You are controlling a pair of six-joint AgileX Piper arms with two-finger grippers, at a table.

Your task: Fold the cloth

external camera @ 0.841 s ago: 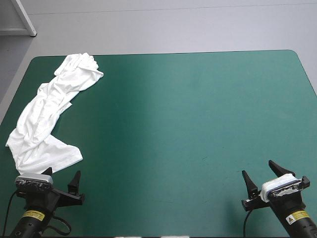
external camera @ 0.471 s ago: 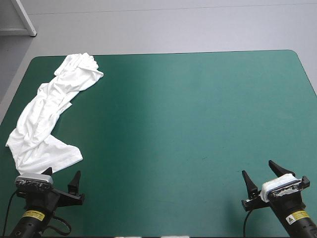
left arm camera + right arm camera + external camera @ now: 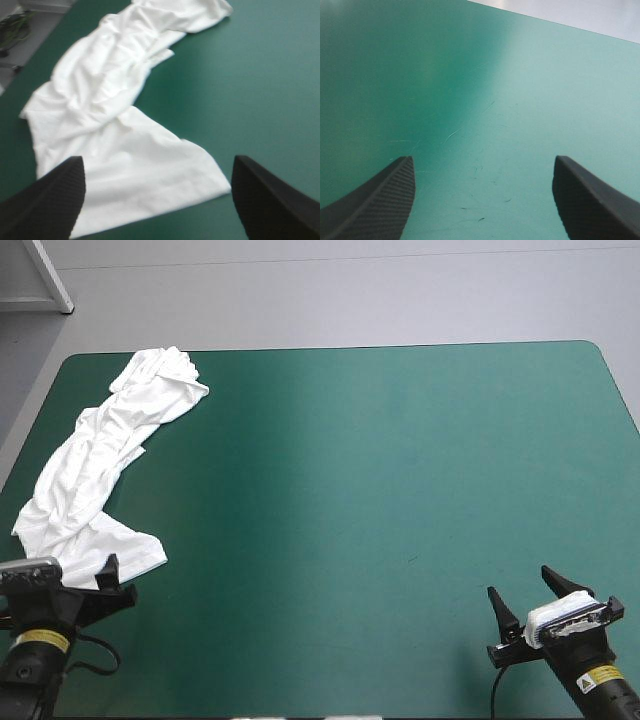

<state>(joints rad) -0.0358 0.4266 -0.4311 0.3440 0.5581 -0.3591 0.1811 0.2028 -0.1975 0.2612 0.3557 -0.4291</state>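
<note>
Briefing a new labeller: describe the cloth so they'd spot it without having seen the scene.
Start at the teal-green table and go to its left edge. There a white T-shirt lies crumpled in a long strip from the far corner toward the left gripper. It is the only cloth there, white against the green.

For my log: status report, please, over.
Left gripper open, at T-shirt's near end. Right gripper open over bare cover. T-shirt crumpled, long strip by left edge. No obstacle.

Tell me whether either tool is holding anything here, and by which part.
Nothing is held. The left tool and the right tool are both open; the T-shirt lies crumpled just ahead of the left tool.
</note>
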